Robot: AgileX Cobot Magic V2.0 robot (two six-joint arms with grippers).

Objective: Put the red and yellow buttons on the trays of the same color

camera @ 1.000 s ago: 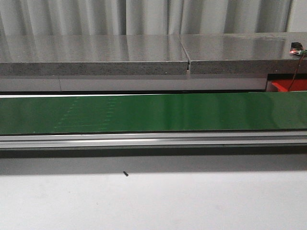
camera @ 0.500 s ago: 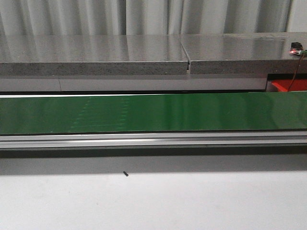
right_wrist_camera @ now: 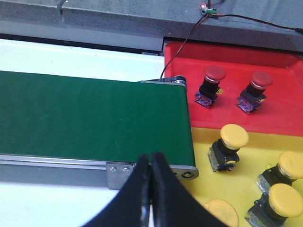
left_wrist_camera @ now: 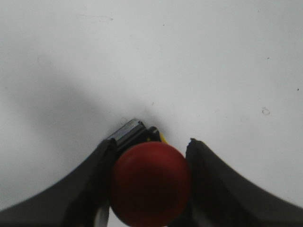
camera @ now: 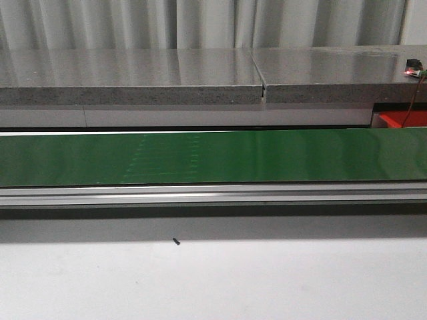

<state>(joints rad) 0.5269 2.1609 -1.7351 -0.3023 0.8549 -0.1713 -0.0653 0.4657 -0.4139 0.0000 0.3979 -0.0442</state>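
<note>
Left fingers point(left_wrist_camera: 149, 189) clamped on a red button point(left_wrist_camera: 150, 183) above the bare bench point(left_wrist_camera: 189, 56). Right fingers point(right_wrist_camera: 151, 182) pressed together, empty, near the belt point(right_wrist_camera: 90, 118) end beside the red tray point(right_wrist_camera: 284, 80). Risk: round cap slipping from the grip in transit.

Your front camera sits low and looks level across the white table point(camera: 213, 280) to the green conveyor belt point(camera: 213, 157) and grey counter point(camera: 127, 77), neither arm in frame. Your left wrist camera looks steeply down, very close, with only bare table point(left_wrist_camera: 189, 56) beyond its fingertips point(left_wrist_camera: 196, 151). Your right wrist camera looks from higher, sharing the belt point(right_wrist_camera: 90, 118) ahead of its fingertips point(right_wrist_camera: 158, 163).
</note>
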